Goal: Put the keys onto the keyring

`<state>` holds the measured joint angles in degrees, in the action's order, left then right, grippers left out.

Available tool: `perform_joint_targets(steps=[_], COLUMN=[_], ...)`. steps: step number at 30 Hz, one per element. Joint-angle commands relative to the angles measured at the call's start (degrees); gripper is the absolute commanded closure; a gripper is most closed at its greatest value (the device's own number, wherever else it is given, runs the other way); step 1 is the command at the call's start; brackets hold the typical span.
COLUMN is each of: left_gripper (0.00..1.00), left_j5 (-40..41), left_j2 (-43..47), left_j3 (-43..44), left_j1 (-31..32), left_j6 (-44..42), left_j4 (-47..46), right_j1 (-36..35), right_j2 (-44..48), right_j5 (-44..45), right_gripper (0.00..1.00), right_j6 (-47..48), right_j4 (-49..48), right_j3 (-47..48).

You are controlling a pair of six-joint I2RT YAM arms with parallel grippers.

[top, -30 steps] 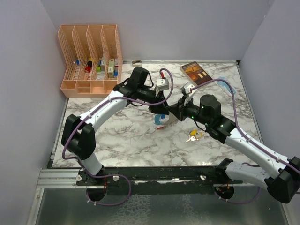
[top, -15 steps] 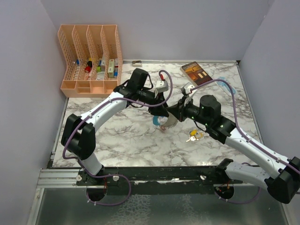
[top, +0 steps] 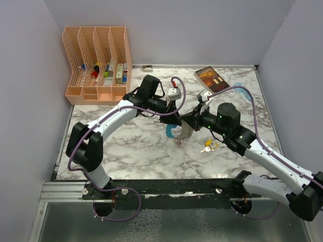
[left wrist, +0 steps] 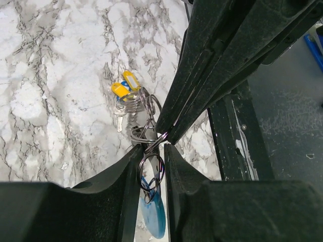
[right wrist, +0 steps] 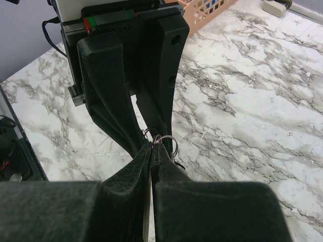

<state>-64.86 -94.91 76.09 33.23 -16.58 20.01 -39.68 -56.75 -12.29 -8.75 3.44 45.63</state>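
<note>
While right end effector [right wrist: 151, 146] pinches the keyring [left wrist: 150, 184], left end effector [left wrist: 153, 149] flanks it, grip unclear, keys [left wrist: 125, 98] nearby.

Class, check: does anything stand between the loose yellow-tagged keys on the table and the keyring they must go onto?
Nothing visible does. Only a bare stretch of the marble table lies between the yellow-tagged keys and the keyring.

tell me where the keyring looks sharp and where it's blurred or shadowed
Left wrist: keyring sharp, left pincer dark and soft. Right wrist: right pincer blurred up close, keyring barely visible. Top external: even light, keyring small under the arms.
</note>
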Motion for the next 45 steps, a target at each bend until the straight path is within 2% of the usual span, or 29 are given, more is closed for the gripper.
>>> perform_joint_targets(steps=[1, 9, 16, 23, 25, 29, 31, 37, 43, 45], left_gripper=[0.74, 0.79, 1.0, 1.0, 1.0, 1.0, 1.0, 1.0, 1.0, 0.97], left_j5=[-1.76, -3.75, -4.0, -4.2, -4.16, -3.29, -3.26, -2.3, -1.91, -1.94], left_j2=[0.51, 0.73, 0.78, 0.7, 0.71, 0.94, 0.96, 1.2, 1.31, 1.21], left_j3=[0.8, 0.9, 0.72, 1.1, 1.2, 1.19, 1.25, 3.25, 3.84, 3.84], left_j1=[0.16, 0.16, 0.16, 0.16, 0.16, 0.16, 0.17, 0.17, 0.16, 0.16], left_j6=[2.12, 3.94, 3.63, 3.49, 3.44, 2.39, 2.04, 0.14, 0.65, 1.06], left_j4=[-1.88, -2.77, -2.85, -2.48, -2.39, -1.32, -0.71, 1.53, 1.75, 1.49], right_j1=[-0.22, -0.22, -0.21, -0.22, -0.21, -0.22, -0.21, -0.16, -0.13, -0.15], right_j2=[0.86, 0.97, 1.14, 2.1, 2.27, 4.89, 6.77, 9.01, 7.93, 7.57], right_j5=[-0.15, 0.16, 0.47, 1.52, 2.86, 8.18, 10.89, 17.5, 13.62, 11.35], right_gripper=[0.99, 0.99, 0.99, 0.99, 0.94, 0.65, 0.6, 0.57, 0.61, 0.61], right_j6=[-0.63, -1.08, -1.22, -1.64, -2.29, -2.99, -2.73, -2.57, -2.93, -2.68], right_j4=[-2.19, -2.99, -3.0, -1.95, -0.82, 0.43, 0.76, 3.89, 4.12, 3.92], right_j3=[-0.2, -0.71, -1.02, -1.63, -1.49, -1.54, -1.51, -0.63, -1.61, -2.13])
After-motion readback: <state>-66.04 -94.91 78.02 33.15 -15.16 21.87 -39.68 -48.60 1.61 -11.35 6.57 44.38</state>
